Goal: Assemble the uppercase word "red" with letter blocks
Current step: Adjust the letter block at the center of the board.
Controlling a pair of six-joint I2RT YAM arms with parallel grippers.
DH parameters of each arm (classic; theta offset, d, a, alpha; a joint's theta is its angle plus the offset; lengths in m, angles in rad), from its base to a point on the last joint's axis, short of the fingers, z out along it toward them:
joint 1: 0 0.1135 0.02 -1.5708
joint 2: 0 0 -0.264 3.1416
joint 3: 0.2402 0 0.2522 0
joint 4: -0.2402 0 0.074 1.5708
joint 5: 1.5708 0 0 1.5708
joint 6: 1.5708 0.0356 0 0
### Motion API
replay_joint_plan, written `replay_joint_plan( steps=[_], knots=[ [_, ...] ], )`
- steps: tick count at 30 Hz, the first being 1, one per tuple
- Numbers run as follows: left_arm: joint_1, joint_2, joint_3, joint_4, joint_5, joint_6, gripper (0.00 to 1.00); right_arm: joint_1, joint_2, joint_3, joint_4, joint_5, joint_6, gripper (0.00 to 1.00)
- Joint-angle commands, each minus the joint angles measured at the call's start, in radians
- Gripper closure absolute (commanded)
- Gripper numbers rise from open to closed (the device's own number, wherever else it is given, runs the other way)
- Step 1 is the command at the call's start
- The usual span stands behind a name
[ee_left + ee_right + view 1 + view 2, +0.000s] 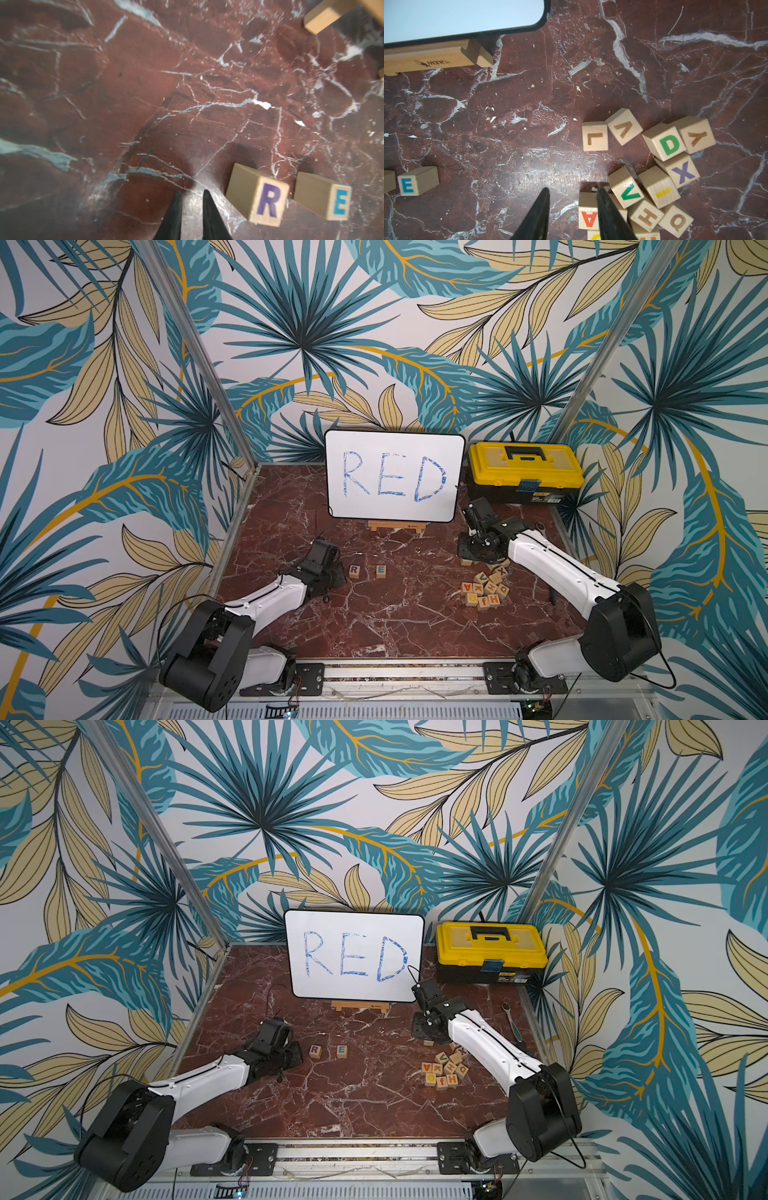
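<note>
Two letter blocks stand side by side with a small gap on the red marble table: R (pixel 354 571) (pixel 315 1051) (pixel 268 202) and E (pixel 380 570) (pixel 341 1050) (pixel 339 202) (pixel 407 185). The green D block (pixel 669 144) lies in the loose pile (pixel 484 589) (pixel 444 1073) at the right, beside Y and X cubes. My left gripper (pixel 336 576) (pixel 191 193) is shut on nothing, just left of the R. Over the pile's far edge, my right gripper (pixel 473 549) (pixel 572 190) hangs slightly open and empty, one finger crossing the A cube in its wrist view.
A whiteboard (pixel 395 477) with blue handwritten RED stands on a wooden easel (pixel 436 60) at the back. A yellow toolbox (pixel 525 470) sits back right. A small hand tool (pixel 511 1021) lies near the right edge. Bare marble lies right of the E.
</note>
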Motion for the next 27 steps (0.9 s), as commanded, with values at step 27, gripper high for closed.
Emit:
replay_joint_plan(
  steps=[27],
  knots=[
    [-0.045,0.088,0.058,0.105,0.026,0.004,0.79,-0.015,-0.06,-0.041,-0.002,0.015,0.003,0.6]
  ],
)
